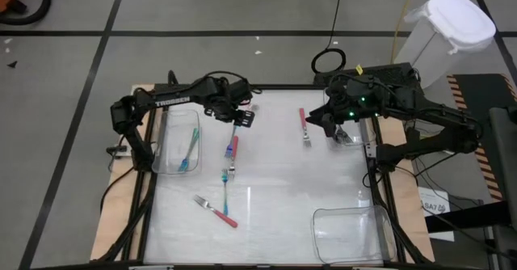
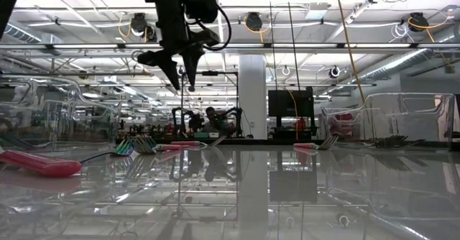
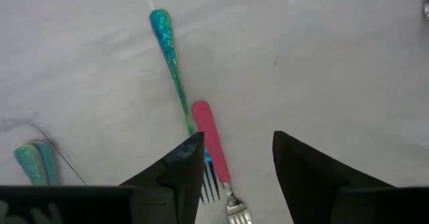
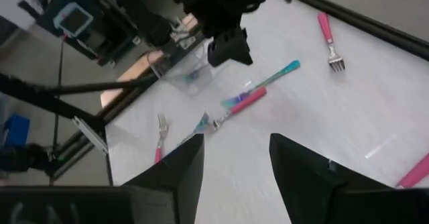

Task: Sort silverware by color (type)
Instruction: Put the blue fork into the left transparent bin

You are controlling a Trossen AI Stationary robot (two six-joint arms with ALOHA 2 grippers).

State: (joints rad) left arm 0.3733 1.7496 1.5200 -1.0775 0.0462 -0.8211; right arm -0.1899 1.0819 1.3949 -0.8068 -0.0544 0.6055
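Slim forks lie flat on the white table. A teal fork (image 3: 167,43) and a pink fork (image 3: 211,137) lie side by side under my left gripper (image 3: 238,163), which hovers open above them (image 1: 238,115), raised clear of the table (image 2: 176,60). Another teal fork (image 1: 224,181) and a pink fork (image 1: 218,211) lie nearer the near edge. Teal forks (image 1: 188,150) lie in the left clear bin (image 1: 166,132). A pink fork (image 1: 304,124) lies just left of my right gripper (image 1: 333,127), which is open and empty (image 4: 234,163).
A second clear bin (image 1: 347,231) stands at the table's near right corner. Small metallic pieces (image 1: 346,137) lie by the right gripper. The middle of the table between the two arms is mostly bare. Beyond the far edge lie a cable coil (image 1: 329,61) and a white bin (image 1: 448,27).
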